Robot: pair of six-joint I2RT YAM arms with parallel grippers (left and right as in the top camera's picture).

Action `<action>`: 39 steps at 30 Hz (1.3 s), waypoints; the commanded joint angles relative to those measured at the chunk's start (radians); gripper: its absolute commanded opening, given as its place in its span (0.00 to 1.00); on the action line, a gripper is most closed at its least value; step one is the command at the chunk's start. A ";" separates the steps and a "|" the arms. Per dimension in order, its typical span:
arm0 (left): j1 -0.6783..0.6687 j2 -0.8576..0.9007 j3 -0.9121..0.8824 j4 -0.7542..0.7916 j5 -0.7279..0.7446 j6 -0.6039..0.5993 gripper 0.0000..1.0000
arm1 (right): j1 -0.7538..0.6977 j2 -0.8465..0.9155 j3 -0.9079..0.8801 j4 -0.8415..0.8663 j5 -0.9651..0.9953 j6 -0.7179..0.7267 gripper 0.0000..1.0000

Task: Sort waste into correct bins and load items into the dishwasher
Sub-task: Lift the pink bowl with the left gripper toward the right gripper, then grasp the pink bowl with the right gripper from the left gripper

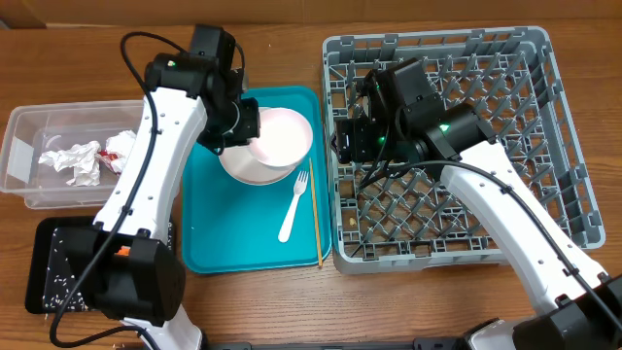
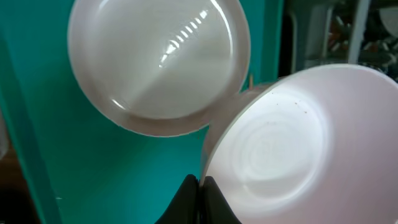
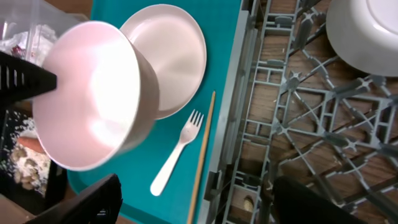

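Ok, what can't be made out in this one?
White bowl in the dish rack: cut off by the right wrist view's top edge; overhead it does not show, likely under the right arm.
Black tray: overhead, the left arm's base covers its right part.
Small pale bit on the rack floor, right wrist view: too small to identify.

Glossy smooth plastic on bowl [image 2: 280, 143] & plate [image 2: 158, 62]; tray [image 1: 233, 243] matt teal plastic; chopstick [image 3: 202, 149] bare wood; rack [image 1: 573, 185] grey plastic; tub [image 1: 24, 126] clear plastic; table [image 1: 58, 58] wood-grain.
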 commanded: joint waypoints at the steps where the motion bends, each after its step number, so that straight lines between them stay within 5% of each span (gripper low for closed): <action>1: -0.047 -0.027 0.024 0.004 0.079 0.027 0.04 | 0.000 -0.018 0.023 0.004 -0.018 0.033 0.79; 13: -0.208 -0.027 0.024 0.080 -0.028 -0.026 0.04 | -0.001 -0.015 0.001 -0.019 -0.024 0.034 0.70; 29: -0.222 -0.040 0.024 0.105 -0.034 -0.020 0.04 | -0.001 0.068 -0.003 0.008 -0.023 0.034 0.63; 39: -0.222 -0.040 0.024 0.106 -0.035 -0.018 0.04 | -0.001 0.123 -0.003 0.009 0.030 0.034 0.32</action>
